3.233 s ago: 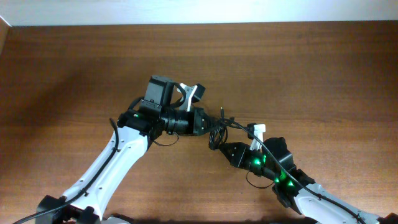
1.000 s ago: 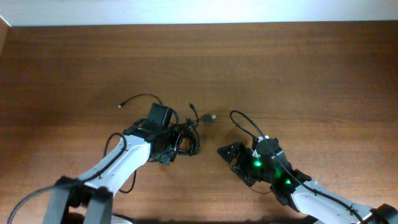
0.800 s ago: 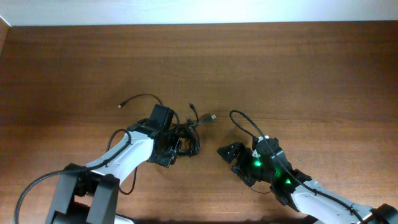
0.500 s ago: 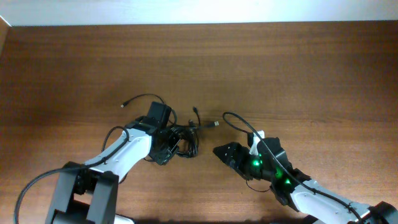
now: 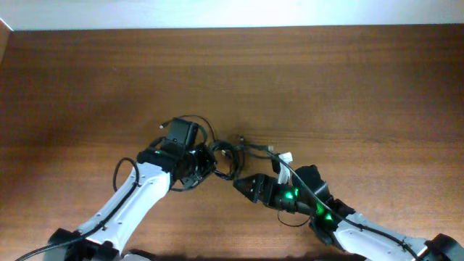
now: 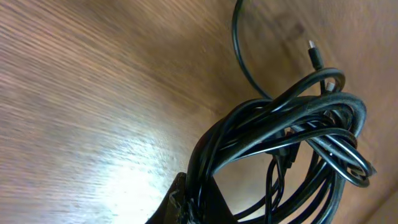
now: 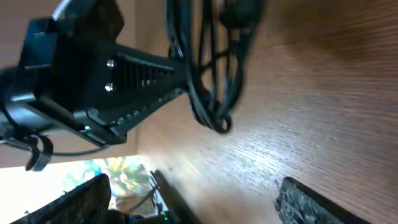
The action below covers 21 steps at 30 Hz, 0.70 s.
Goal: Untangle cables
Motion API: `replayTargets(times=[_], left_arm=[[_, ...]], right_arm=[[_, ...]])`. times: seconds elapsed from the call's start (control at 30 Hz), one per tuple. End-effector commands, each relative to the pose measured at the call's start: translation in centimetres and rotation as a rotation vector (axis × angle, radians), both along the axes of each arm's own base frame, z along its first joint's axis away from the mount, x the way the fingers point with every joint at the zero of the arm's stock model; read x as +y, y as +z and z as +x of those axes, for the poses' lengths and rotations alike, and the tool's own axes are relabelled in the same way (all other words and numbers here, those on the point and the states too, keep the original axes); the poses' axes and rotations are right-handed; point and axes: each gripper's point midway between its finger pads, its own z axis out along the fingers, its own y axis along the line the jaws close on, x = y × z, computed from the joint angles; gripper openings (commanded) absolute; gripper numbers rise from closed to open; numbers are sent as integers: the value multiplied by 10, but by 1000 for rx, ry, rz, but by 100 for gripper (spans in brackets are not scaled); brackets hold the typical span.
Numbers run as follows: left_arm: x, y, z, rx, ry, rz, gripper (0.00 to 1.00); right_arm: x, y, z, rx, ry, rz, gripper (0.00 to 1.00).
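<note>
Overhead: the cables hang bunched at mid-frame above the brown desk; the left tool reaches in from the lower left with its tip in the bundle; the right tool points at the bundle from the lower right, just beside it, with green lights glowing on its arm.

Left wrist: at the bottom edge the left tool is clamped together on the cables; their loops fan out to the right; a small plug sticks up at the upper right.

Right wrist: the right tool has its fingers wide apart at the bottom corners, with desk and a dark robot part in view between them; the cables sit at top centre, gripped by the left tool.
</note>
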Motion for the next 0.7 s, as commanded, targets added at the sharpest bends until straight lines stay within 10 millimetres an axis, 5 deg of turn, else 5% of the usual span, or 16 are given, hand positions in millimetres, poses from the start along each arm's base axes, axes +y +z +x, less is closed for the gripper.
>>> replayTargets(times=[0.0, 0.33, 0.43, 0.5, 0.57, 0.67], left_arm=[[-19, 13, -3, -26, -54, -41, 0], [-47, 29, -21, 14, -161, -206, 0], [-53, 33, -25, -19, -249, -229, 0], [-55, 37, -26, -68, -338, -245, 0], [-59, 47, -21, -165, -451, -295, 0], [-36, 51, -3, -226, -425, -295, 0]], right_arm=[[-2, -3, 8, -14, -64, -27, 79], [-13, -7, 25, 15, -208, -39, 47], [-14, -7, 28, 10, -222, -43, 16], [-14, -7, 27, -33, -198, -64, 4], [-11, -6, 23, -93, -133, -84, 4], [0, 13, 12, -218, 32, -28, 4]])
